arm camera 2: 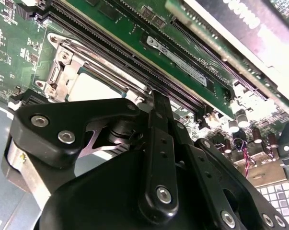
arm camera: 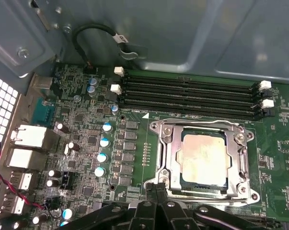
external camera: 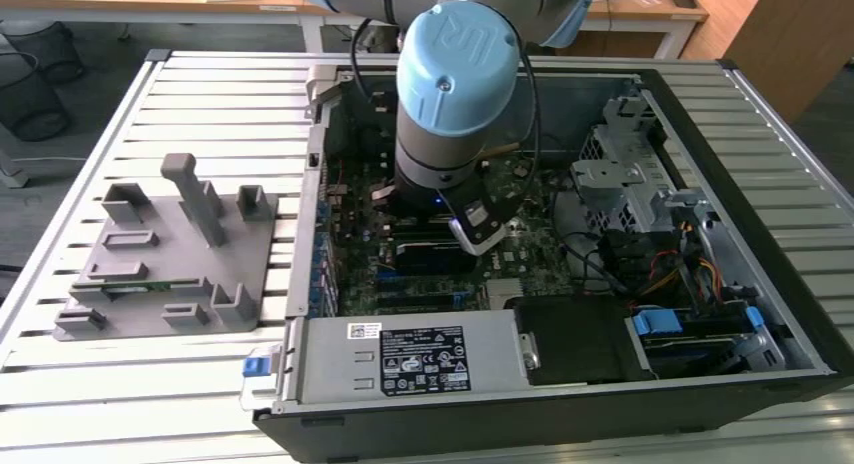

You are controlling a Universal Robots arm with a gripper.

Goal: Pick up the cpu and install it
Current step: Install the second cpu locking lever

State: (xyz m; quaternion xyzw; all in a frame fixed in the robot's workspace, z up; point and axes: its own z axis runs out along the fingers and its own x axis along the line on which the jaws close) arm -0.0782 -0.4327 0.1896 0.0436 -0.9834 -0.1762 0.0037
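Exterior view: arm reaches down into open computer case (external camera: 747, 284) on slatted desk (external camera: 200, 104); gripper (external camera: 478, 239) low over motherboard (external camera: 521, 199). Grey fixture tray (external camera: 167, 269) lies well apart, toward exterior view's left.
First wrist view: cpu (arm camera: 204, 160) sits inside socket frame (arm camera: 166, 158), beside memory slots (arm camera: 187, 96).
Second wrist view: gripper fingers (arm camera 2: 161, 143) appear pressed together, nothing between them, close by socket.

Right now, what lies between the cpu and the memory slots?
In the first wrist view, the metal socket frame borders the cpu; beyond its rim, a narrow strip of bare green board reaches the memory slots.
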